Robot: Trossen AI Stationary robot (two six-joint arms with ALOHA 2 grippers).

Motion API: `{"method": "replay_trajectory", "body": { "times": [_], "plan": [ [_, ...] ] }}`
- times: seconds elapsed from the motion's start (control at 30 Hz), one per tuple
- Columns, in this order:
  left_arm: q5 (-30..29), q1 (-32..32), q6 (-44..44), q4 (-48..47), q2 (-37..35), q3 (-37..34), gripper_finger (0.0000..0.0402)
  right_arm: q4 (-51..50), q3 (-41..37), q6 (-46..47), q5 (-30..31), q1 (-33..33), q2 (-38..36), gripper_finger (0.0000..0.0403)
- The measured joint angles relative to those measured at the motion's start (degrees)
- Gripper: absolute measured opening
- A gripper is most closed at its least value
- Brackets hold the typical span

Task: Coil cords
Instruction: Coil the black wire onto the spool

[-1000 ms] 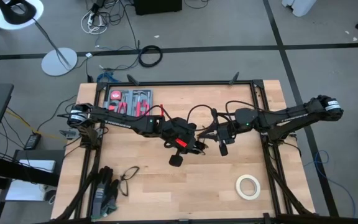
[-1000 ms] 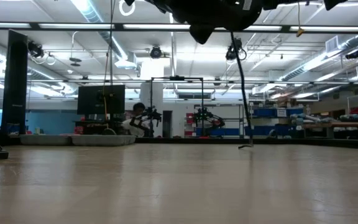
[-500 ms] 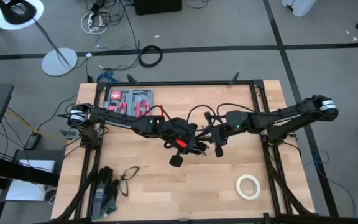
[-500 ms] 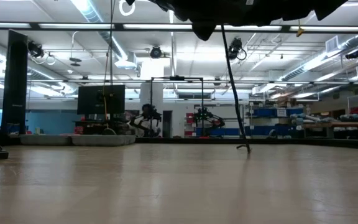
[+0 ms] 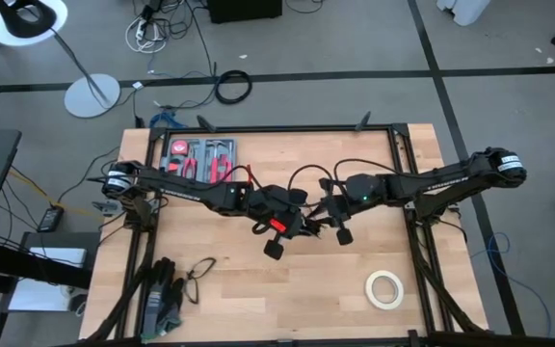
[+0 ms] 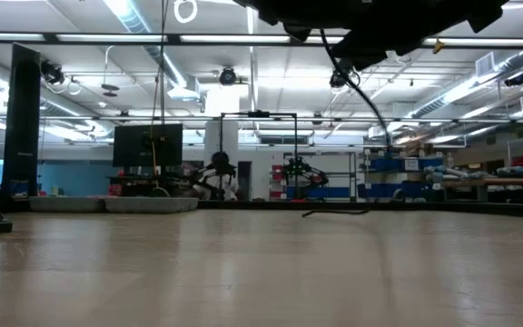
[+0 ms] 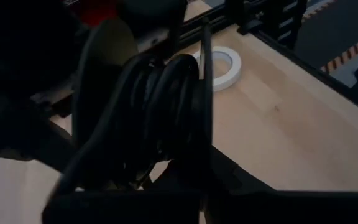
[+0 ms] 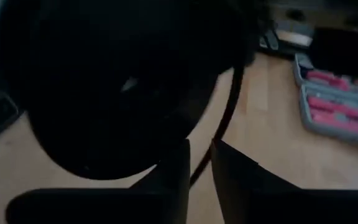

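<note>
At frame centre the right pincer (image 5: 328, 214) has moved against the left pincer (image 5: 292, 224), which stays clamped on the coiled cord (image 7: 166, 112); the right's fingers are just parting, probably to regrip the loose tail.

Grey floor (image 5: 509, 58) with dark seam lines around the wood table (image 5: 258, 299). Lamp (image 5: 29, 19) with round base at upper left, loose cables (image 5: 231, 87) at top. Low view: ceiling strip lights (image 6: 125, 14), shelving (image 6: 398, 177) at right, monitor (image 6: 148, 145) at left.
</note>
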Motion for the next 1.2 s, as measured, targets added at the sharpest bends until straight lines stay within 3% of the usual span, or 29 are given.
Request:
{"method": "replay_trajectory", "body": {
  "times": [0.2, 0.57, 1.2],
  "plan": [
    [-4.22, -0.03, 2.76, 0.76, -1.17, 0.03, 0.0000, -0.14, 0.03, 6.83, -1.65, 0.79, 0.02, 0.0088],
    [-6.19, -1.39, 3.85, 2.05, -3.00, 0.07, 0.0000, -0.32, 0.03, 7.02, 6.60, 1.68, -0.22, 0.0077],
    [-9.21, -2.84, 6.45, 6.09, -3.07, 0.07, 0.0000, 14.86, -5.15, 10.81, 6.51, 0.77, 1.38, 0.0079]
  ]
}}
